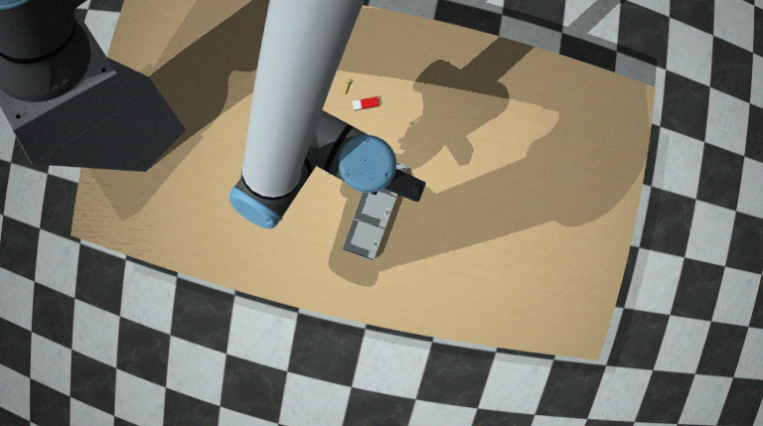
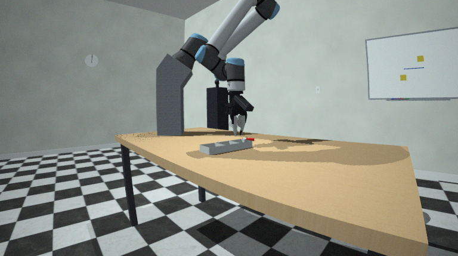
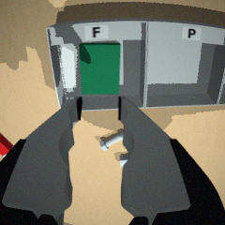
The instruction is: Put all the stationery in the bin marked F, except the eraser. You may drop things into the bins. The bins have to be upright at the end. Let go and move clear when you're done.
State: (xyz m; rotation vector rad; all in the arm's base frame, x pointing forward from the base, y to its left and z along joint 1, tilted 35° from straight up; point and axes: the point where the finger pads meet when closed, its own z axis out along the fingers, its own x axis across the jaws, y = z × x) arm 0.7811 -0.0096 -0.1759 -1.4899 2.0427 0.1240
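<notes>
One grey row of bins (image 1: 382, 230) (image 2: 226, 148) (image 3: 144, 66), standing upright on the bench (image 1: 506, 297) (image 2: 287, 175) (image 3: 23, 94). Bin marked F (image 3: 133, 30): holding a flat green item (image 3: 100, 69). One hand (image 2: 238, 133) (image 3: 99, 97): hovering beside bin F, its fingers standing apart, gripping nothing. One red-and-white eraser (image 1: 367, 102) (image 2: 250, 139) (image 3: 5, 144): lying outside the bins, near a small yellow piece (image 1: 348, 85). One metal bolt (image 3: 112, 140): lying on the bench, partly hidden.

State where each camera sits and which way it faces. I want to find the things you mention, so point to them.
Top: high above the table (image 1: 478, 286) (image 2: 303, 172), looking down; arm and base show.
Exterior: off beyond the table's edge, looking across it toward the walls; the whole arm and the fingers (image 2: 241, 123) show.
Wrist: on the arm near the gripper (image 2: 238, 132) (image 3: 99, 108), looking past its fingers at bin F (image 3: 132, 70).
Top and exterior share the red-and-white eraser (image 1: 370, 101) (image 2: 250, 139).
</notes>
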